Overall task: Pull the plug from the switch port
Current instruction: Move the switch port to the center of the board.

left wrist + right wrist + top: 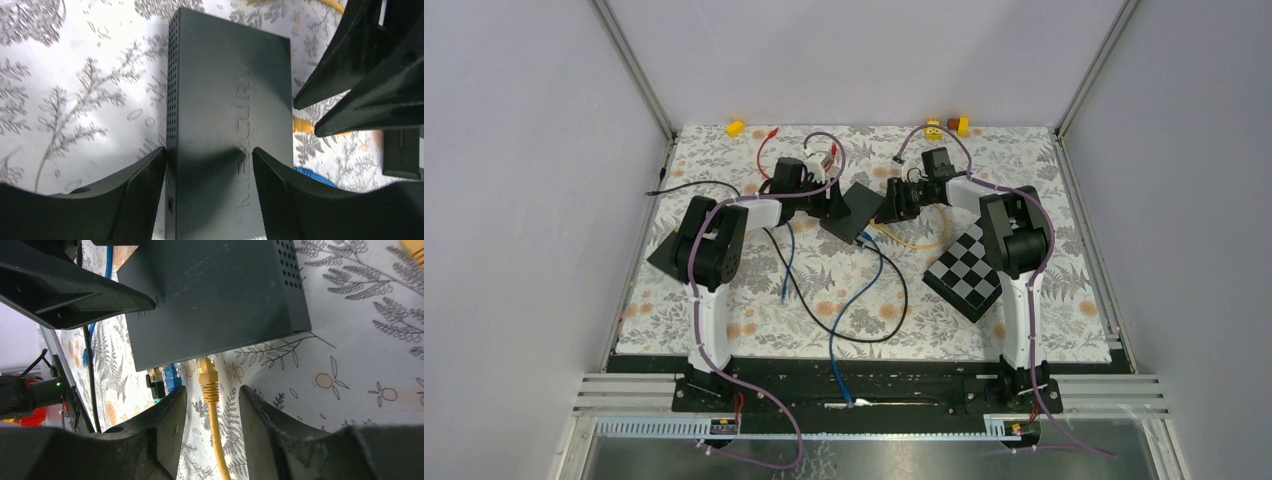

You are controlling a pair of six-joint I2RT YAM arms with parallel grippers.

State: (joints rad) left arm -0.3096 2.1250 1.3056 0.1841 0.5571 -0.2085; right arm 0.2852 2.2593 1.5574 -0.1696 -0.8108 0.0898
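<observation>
Right wrist view: tabletop (350,340), switch (215,295), yellow plug (207,377) in its port.
Your left pincer (209,152) is spread astride the switch; your right pincer (212,390) is spread around the yellow plug. Brace the switch, close squarely on the plug body, pull straight out.

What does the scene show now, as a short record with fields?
switch: dark grey box, flat on the floral mat
yellow plug: seated in a switch port
left gripper: straddles one end of the switch; contact unclear
right gripper: open, a finger on each side of the yellow plug, not touching
task: plug not yet pulled
</observation>
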